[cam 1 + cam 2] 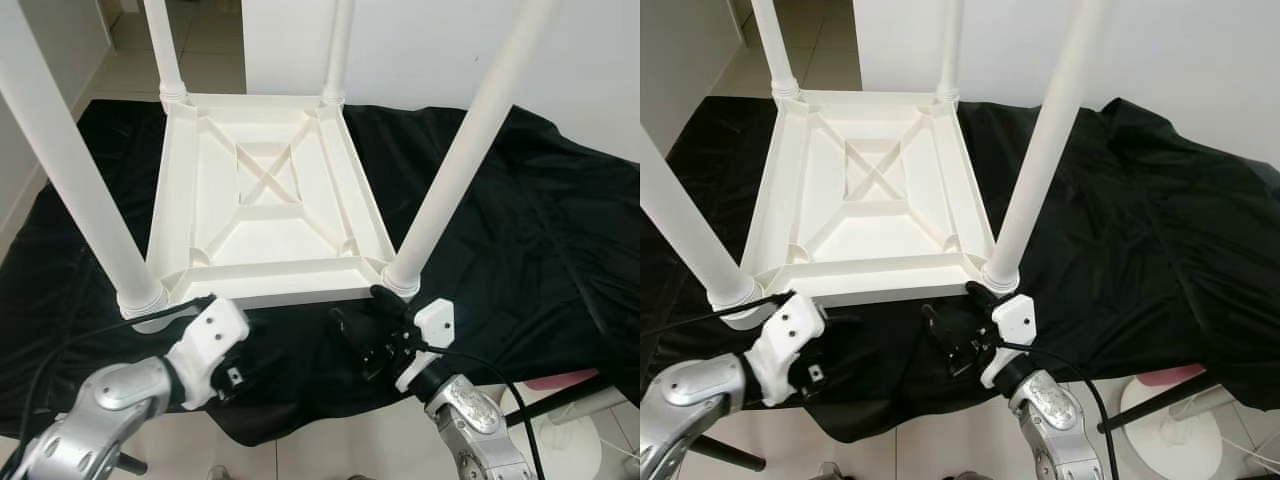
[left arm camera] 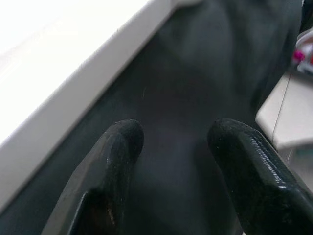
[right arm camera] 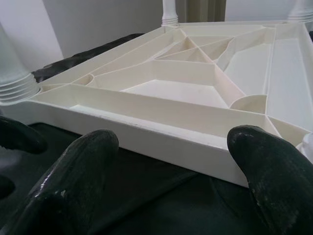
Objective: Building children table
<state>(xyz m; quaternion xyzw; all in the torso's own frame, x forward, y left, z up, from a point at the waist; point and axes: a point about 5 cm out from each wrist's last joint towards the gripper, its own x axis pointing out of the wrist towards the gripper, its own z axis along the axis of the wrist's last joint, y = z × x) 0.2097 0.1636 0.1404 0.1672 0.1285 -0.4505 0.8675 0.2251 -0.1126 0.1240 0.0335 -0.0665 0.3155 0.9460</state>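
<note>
1. Hovering just short of the tabletop's near edge, the right gripper [image 1: 372, 322] has its two black fingers [image 3: 83, 166] spread wide with nothing between them; in the right wrist view the white rim sits level with the gap between the fingertips.
2. The left gripper [image 2: 171, 142] is also spread apart and empty, low over the black cloth [image 1: 520, 220] beside the near-left corner; its wrist view shows a bright white edge of the table running past one finger without touching it.
3. The children's table [image 1: 265, 190] lies upside down on the cloth, ribbed underside facing up with a cross brace at its centre, and all four white legs [image 1: 455, 160] stand seated in the corner sockets.
4. Judging from this, assembly looks nearly complete, and the step in hand seems to be taking hold of the near rim or checking the near-right leg [image 1: 1040, 150] at its threaded collar [image 1: 400, 278].
5. To do it well, the right gripper should advance squarely so one finger passes over the rim and the other under it, then close only once the rim is deep in the gap.
6. The left gripper would best match that hold near the near-left leg [image 1: 75, 170], so any lift stays level and no leg is levered sideways in its socket.
7. The loose cloth could be pinched under the lower finger; approach just above it.
</note>
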